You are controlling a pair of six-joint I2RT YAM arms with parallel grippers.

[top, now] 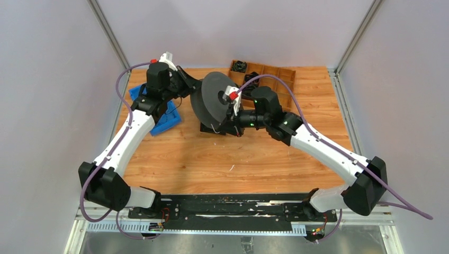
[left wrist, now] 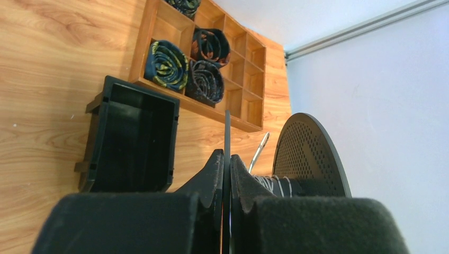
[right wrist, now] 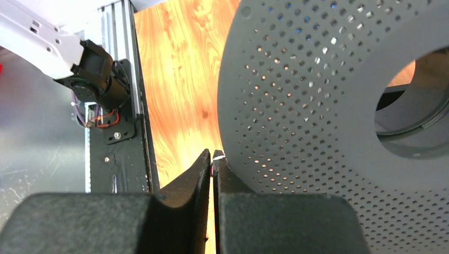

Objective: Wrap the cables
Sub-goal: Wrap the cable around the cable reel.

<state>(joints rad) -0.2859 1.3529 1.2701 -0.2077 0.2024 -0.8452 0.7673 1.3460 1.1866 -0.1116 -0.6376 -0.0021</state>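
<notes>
left end effector (left wrist: 227,156) is clenched on the thin edge of the reel's near flange. from the left wrist view that dark plate runs straight up between the two fingers. beyond it stands the far flange (left wrist: 312,153), perforated and upright, and between the two plates sit the cables (left wrist: 275,185): a few thin white turns wound round the hub. one silvery strand (left wrist: 260,151) sticks up at a slant just beside the flange edge.

over to the right end effector (right wrist: 212,155): jaws pressed together, hard up against the rim of the perforated flange (right wrist: 317,106). a speck of white shows between the tips, too small to say whether it is wire.

from above, the reel (top: 209,98) is held on edge in the air above the desk, with the left arm reaching in from its left and the right arm from its right. a blue bin (top: 168,120) lies under the left arm. the wooden tray (top: 263,67) sits at the far edge of the desk (top: 222,159), with dark coiled bundles (left wrist: 167,64) in its compartments. a black open box (left wrist: 132,137) rests just beside the tray. a short white scrap (top: 231,168) lies alone on the desk, well apart from the reel.
</notes>
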